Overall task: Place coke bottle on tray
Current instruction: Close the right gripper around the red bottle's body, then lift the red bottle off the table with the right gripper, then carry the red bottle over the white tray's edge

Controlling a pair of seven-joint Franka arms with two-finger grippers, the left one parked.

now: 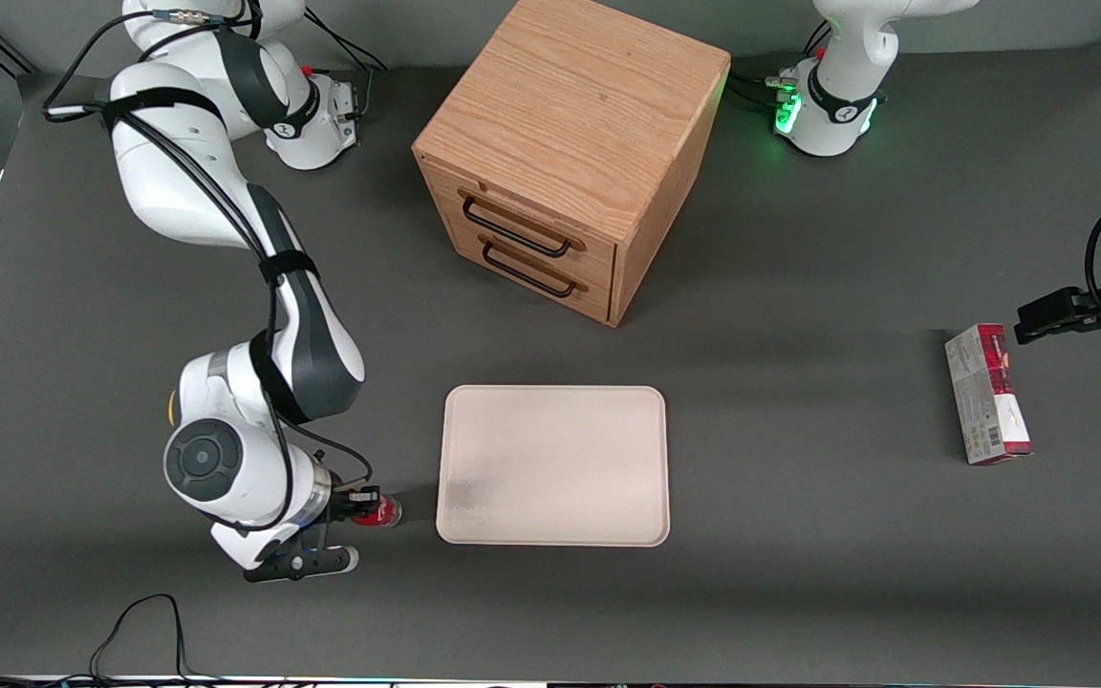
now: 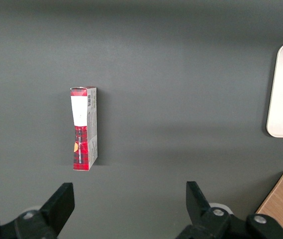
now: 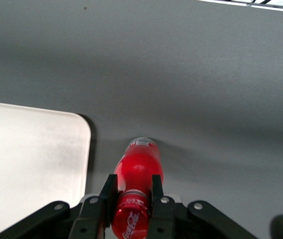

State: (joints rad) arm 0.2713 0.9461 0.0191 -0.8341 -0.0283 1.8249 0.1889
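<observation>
The coke bottle (image 1: 380, 510) is small and red; in the front view only a bit of it shows past the wrist. My right gripper (image 1: 359, 506) is shut on it, close beside the tray's short edge that faces the working arm's end. In the right wrist view the two black fingers (image 3: 108, 191) clamp the red bottle (image 3: 137, 172) at its labelled middle, and its clear base points away from the gripper. The cream-white tray (image 1: 553, 465) lies flat in the middle of the table, nearer the front camera than the cabinet; its corner also shows in the right wrist view (image 3: 29, 149).
A wooden two-drawer cabinet (image 1: 570, 153) stands farther from the front camera than the tray. A red-and-grey carton box (image 1: 988, 393) lies toward the parked arm's end; it also shows in the left wrist view (image 2: 84, 128). A black cable (image 1: 144, 626) loops at the table's front edge.
</observation>
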